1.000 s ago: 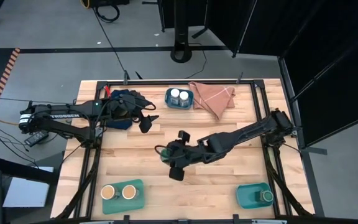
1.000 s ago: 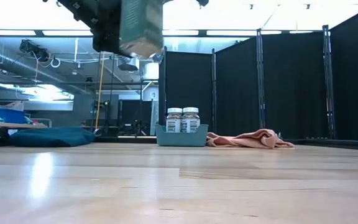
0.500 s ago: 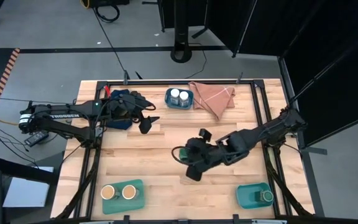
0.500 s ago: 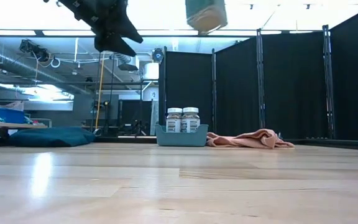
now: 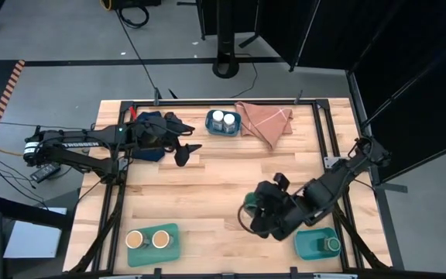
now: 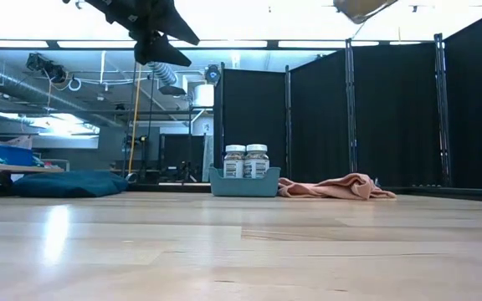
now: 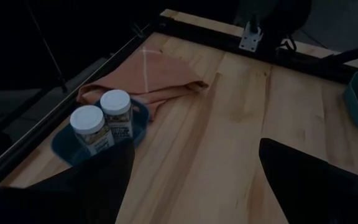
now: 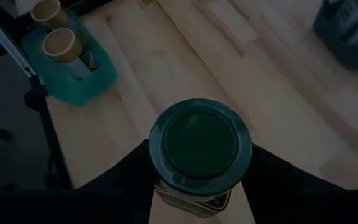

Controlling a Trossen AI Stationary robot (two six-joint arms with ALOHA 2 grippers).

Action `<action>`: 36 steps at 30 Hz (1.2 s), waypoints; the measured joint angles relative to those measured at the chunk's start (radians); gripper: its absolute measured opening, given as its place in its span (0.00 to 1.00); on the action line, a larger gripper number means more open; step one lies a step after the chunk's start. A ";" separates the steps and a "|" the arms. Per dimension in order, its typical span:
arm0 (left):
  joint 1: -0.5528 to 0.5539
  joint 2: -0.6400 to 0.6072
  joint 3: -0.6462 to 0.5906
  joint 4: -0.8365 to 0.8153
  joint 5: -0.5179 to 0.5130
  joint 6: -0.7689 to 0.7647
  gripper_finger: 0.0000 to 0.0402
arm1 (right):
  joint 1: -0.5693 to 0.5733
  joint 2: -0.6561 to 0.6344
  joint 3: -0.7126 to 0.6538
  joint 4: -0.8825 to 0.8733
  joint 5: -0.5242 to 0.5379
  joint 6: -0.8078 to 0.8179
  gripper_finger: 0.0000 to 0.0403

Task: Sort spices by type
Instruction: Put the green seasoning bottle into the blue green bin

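The right gripper [image 5: 252,215] has a green-lidded jar [image 8: 200,144] clamped between its fingers up off the table, just beside the teal tray [image 5: 310,245] with the other green-lidded jar [image 5: 332,244], while the left gripper [image 5: 185,153] hangs spread open near the white-lidded jars [image 5: 224,119].

robotics lab or test bay. black curtain partitions [image 6: 392,117] enclose the wooden table [image 5: 207,186]. exposed ceiling ducts [image 6: 23,71], strip lights [image 6: 308,43] overhead.
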State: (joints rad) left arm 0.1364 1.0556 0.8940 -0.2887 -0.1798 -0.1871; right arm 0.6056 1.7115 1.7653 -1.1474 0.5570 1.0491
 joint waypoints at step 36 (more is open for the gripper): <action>0.000 0.000 0.000 0.006 -0.008 0.000 0.87 | 0.302 0.054 -0.014 -0.424 -0.265 1.148 0.51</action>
State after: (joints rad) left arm 0.1365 1.0556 0.8940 -0.2823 -0.1880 -0.1871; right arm 0.9077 1.7658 1.7514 -1.5712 0.2924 2.1968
